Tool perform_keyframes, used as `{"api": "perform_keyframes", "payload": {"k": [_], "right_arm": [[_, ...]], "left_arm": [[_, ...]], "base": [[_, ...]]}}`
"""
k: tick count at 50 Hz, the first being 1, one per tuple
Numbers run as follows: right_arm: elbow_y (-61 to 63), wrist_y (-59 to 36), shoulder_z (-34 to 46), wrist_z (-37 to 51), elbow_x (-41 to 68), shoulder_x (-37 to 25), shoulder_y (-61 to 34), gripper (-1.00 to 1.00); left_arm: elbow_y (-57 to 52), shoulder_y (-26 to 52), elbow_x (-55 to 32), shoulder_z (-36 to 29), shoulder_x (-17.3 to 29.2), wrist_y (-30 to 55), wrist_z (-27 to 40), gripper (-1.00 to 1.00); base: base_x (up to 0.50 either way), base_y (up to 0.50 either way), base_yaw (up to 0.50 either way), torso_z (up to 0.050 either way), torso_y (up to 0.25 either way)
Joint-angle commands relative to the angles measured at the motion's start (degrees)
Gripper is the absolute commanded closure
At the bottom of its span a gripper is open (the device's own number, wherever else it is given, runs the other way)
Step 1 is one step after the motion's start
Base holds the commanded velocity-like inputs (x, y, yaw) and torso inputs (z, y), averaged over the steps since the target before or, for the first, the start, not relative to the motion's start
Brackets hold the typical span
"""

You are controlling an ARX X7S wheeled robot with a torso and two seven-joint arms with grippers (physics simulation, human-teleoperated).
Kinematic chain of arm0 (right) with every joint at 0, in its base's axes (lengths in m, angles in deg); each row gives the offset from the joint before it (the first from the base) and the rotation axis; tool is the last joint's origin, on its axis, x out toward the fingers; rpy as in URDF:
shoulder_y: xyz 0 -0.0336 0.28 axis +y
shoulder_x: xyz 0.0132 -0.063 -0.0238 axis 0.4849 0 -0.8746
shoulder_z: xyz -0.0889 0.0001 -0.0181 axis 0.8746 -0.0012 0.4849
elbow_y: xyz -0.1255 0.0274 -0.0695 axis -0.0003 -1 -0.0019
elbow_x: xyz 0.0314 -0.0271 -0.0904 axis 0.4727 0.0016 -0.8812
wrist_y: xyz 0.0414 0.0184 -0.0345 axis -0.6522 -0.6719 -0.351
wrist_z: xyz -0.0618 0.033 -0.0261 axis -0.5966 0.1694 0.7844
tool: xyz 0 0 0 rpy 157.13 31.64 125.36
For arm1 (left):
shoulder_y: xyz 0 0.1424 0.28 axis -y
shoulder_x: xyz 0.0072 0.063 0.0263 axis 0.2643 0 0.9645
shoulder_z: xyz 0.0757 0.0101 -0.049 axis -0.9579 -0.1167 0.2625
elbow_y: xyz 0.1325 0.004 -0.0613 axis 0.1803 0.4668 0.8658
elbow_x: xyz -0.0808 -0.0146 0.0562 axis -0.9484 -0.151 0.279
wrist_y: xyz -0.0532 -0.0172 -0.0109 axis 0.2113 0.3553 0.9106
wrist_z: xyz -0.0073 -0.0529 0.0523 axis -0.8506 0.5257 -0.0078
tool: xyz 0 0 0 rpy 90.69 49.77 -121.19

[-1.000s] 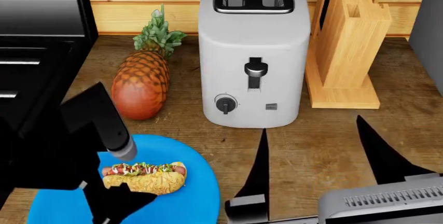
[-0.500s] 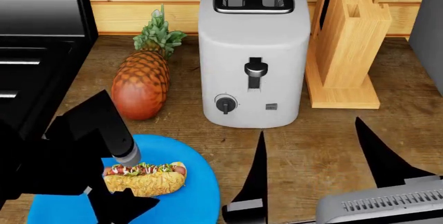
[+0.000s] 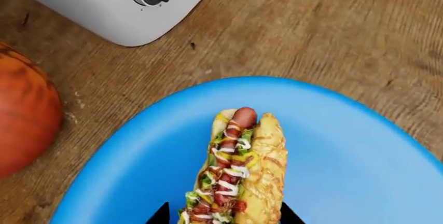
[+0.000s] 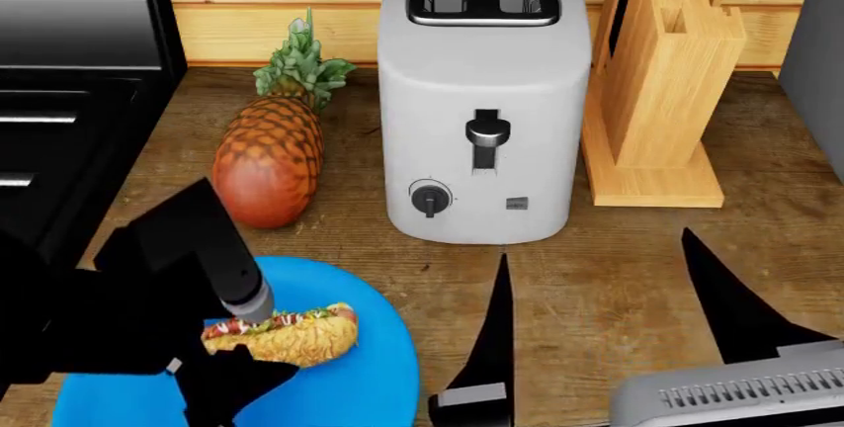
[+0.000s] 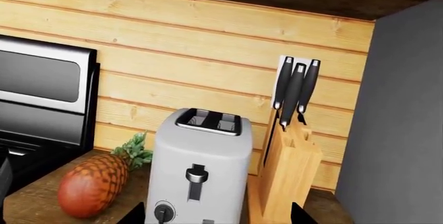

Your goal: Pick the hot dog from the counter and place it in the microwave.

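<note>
One hot dog [image 4: 284, 333] lies on one blue plate [image 4: 370, 368] at the counter's [image 4: 607, 249] near left, long axis left-right. The left gripper [image 3: 225, 219] has closed on it, jaws against both sides. Right gripper [image 4: 600, 333] hangs spread. Beyond: one pineapple [image 4: 271, 155], one toaster [image 4: 481, 101], one knife block [image 4: 659, 81].

no readable text, brand, number or sign in any view. the white two-slot toaster [image 4: 483, 101] has a small grey square mark low on its front beside the black round dial [image 4: 429, 198], but it's too small to read. nothing legible on the dial where it shows close up in the left wrist view, nor on the light wooden knife block [image 4: 663, 81], the dark steel appliance front [image 5: 38, 86] or the round blue plate [image 3: 360, 167].
</note>
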Motion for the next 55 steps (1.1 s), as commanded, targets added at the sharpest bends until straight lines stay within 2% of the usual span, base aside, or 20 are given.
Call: {"api": "perform_keyframes", "payload": {"k": [1, 12, 19, 27, 33, 37, 40, 43, 49, 55], "right_arm": [[-0.2, 1.2, 1.5, 0.2, -0.6, -0.5, -0.3, -1.0], [-0.5, 1.2, 2.6, 0.7, -0.4, -0.2, -1.5, -1.0], [-1.1, 1.3, 3.3, 0.5, -1.1, 0.4, -2.0, -1.0], [-2.9, 1.7, 3.8, -0.8, -3.1, 1.5, -2.2, -1.0], [-5.2, 1.1, 4.2, -2.4, -4.0, 2.9, -4.2, -1.0], [-6.5, 1.4, 4.1, -3.4, -4.8, 3.5, -5.1, -1.0], [-6.7, -0.2, 4.9, -3.7, -5.6, 3.8, -6.5, -1.0], [-7.6, -1.3, 5.3, -4.0, -6.1, 4.3, -7.8, -1.0], [-8.1, -1.8, 5.7, -5.1, -6.9, 4.5, -8.8, -1.0], [-8.1, -1.6, 5.9, -5.6, -7.6, 4.4, -8.7, -1.0]], "left_arm": [[0.7, -0.3, 0.2, -0.2, -0.1, -0.8, 0.5, 1.0], [-0.3, 0.9, 0.1, 0.2, 0.6, -0.7, 0.6, 1.0], [-10.7, 8.2, -7.4, 7.8, 2.6, 6.1, 4.4, 1.0], [-15.4, 16.3, -14.2, 15.1, 3.0, 12.9, 9.0, 1.0], [-23.2, 15.4, -23.8, 24.1, 4.2, 17.5, 20.9, 1.0], [-27.4, 13.9, -37.3, 31.7, 4.3, 20.3, 35.3, 1.0], [-29.3, 12.8, -47.4, 34.1, 5.4, 18.5, 45.2, 1.0], [-30.7, 10.7, -52.3, 36.1, 6.8, 15.2, 50.7, 1.0], [-34.0, 6.6, -55.7, 38.2, 8.6, 11.3, 55.1, 1.0], [-35.2, 3.9, -55.9, 39.3, 9.7, 9.7, 56.1, 1.0]], "base": [[0.0, 0.0, 0.0, 0.0, 0.0], [0.0, 0.0, 0.0, 0.0, 0.0], [0.0, 0.0, 0.0, 0.0, 0.0], [0.0, 0.0, 0.0, 0.0, 0.0], [0.0, 0.0, 0.0, 0.0, 0.0], [0.0, 0.0, 0.0, 0.0, 0.0], [0.0, 0.0, 0.0, 0.0, 0.0], [-0.37, 0.0, 0.0, 0.0, 0.003], [-0.5, 0.02, 0.0, 0.0, 0.0], [-0.5, 0.02, 0.0, 0.0, 0.0]]}}
